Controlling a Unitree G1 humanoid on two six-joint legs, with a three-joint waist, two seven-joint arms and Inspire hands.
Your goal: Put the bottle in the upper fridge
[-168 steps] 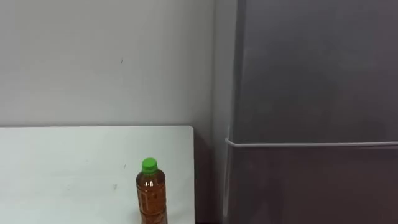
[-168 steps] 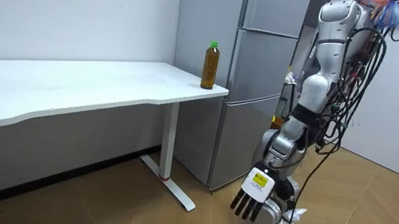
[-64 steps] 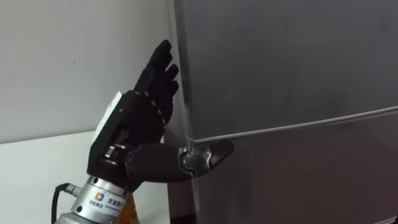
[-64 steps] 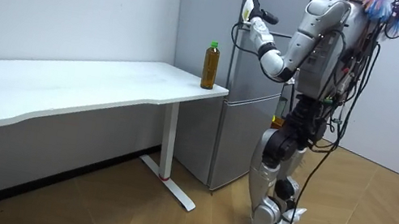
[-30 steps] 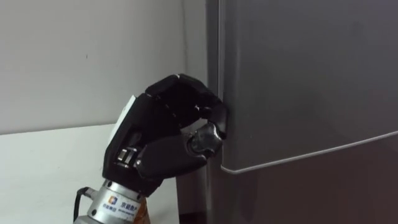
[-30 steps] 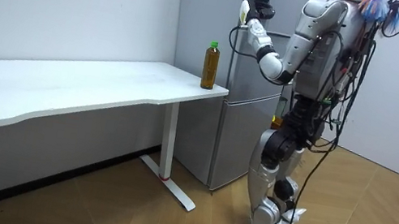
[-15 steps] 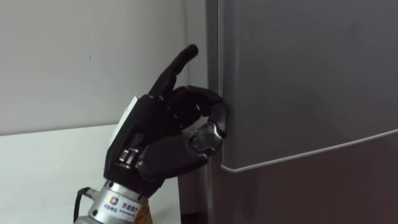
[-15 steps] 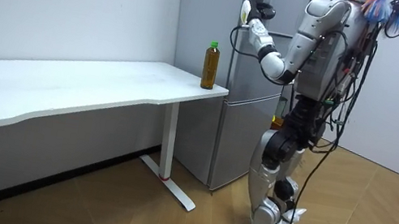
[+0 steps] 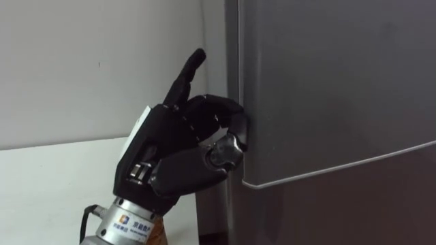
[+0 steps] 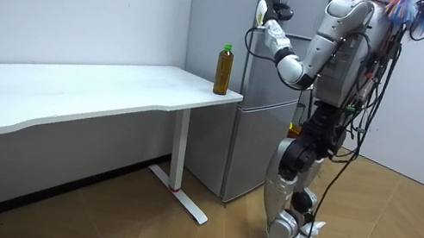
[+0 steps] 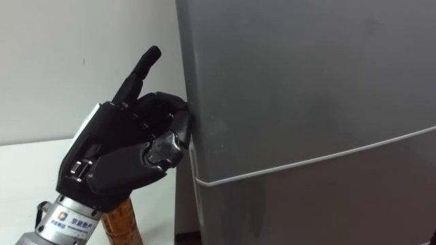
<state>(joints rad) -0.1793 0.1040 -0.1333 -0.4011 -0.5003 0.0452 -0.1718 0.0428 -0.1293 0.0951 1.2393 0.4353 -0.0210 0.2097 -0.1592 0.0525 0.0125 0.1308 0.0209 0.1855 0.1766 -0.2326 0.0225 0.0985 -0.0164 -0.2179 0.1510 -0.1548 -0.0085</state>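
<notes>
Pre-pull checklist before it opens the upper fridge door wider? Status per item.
1. Left hand on the left edge of the upper fridge door: ok, most fingers are curled round the edge and one points straight up.
2. How far the fingers reach behind the edge: cannot tell, the tips are hidden.
3. Upper fridge door shut, with an even seam to the lower door: not ok, it is already ajar.
4. Bottle upright, capped, at the table corner beside the fridge: ok.
5. Bottle out of the door's swing: cannot tell.
6. Robot upright, facing the fridge: ok.

Both eye views face the fridge (image 9: 327, 88) closely (room view watches from afar)
</notes>
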